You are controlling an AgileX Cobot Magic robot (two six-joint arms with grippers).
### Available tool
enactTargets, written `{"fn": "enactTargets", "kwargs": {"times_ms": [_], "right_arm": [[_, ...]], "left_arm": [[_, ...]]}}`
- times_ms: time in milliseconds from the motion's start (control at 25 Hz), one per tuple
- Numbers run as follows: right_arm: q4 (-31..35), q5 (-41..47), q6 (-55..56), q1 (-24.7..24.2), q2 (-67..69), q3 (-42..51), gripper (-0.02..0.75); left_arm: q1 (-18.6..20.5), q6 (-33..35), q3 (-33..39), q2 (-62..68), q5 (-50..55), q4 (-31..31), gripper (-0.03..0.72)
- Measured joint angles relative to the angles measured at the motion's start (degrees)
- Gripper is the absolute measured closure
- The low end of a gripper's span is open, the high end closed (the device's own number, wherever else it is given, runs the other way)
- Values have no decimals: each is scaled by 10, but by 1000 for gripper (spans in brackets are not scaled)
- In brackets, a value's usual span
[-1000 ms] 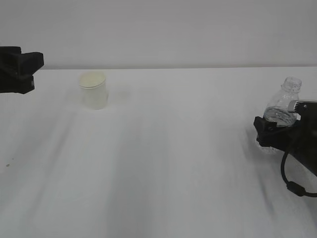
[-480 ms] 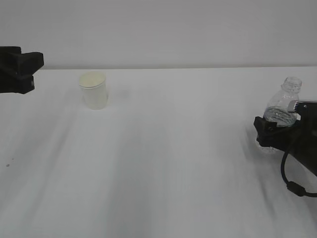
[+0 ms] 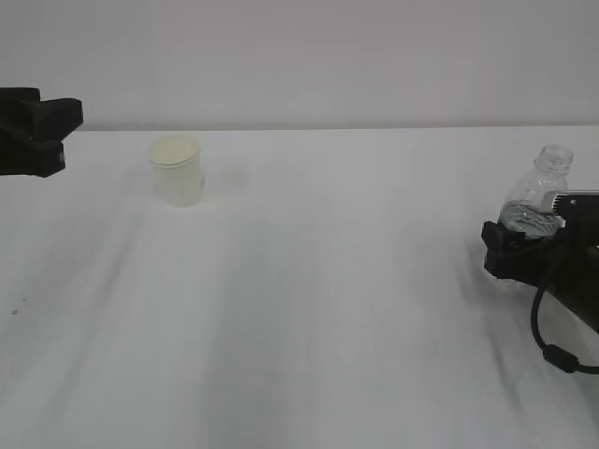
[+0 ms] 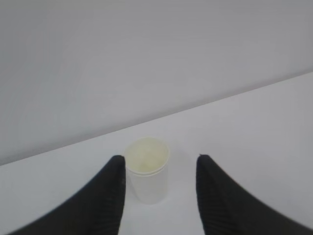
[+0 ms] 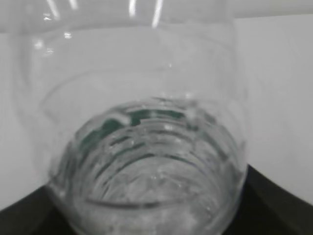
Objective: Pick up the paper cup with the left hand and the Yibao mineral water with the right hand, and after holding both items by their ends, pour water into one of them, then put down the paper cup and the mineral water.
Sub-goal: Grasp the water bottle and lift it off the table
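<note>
Compared with a second ago, the main change is on the right side: the Yibao mineral water point(image 3: 535, 201) has shifted very slightly to the right between the jaws of the right hand point(image 3: 520, 251), and the jaws seem to be coming in on its lower body. I judge that the right grasp is in progress but not yet finished. The bottle is on the surface point(image 3: 337, 309) near its right edge, and it still looks to rest there, although the hand hides its bottom.

In the right wrist view the clear ribbed bottle point(image 5: 146, 161) fills almost the whole picture, with dark jaw parts at both lower corners. The jaws are quite wide; if they already press on the plastic I cannot tell.

On the left nothing has moved. The paper cup point(image 3: 177, 169) stands upright far back on the left part of the surface, well apart from the bottle. The left hand point(image 3: 36, 131) hangs at the left edge, away from the cup. In the left wrist view its jaws point(image 4: 159, 188) are about half open and empty, with the cup point(image 4: 146, 169) seen between the two fingers point(image 4: 110, 196) but further ahead, not touched.

The cup is still to be picked.
</note>
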Motion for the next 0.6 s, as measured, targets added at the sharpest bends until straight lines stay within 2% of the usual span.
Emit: {"fn": "enactTargets", "kwargs": {"times_ms": [600], "right_arm": [[0,0,-2,0,0,0,183]], "left_arm": [[0,0,0,0,0,0,347]]}}
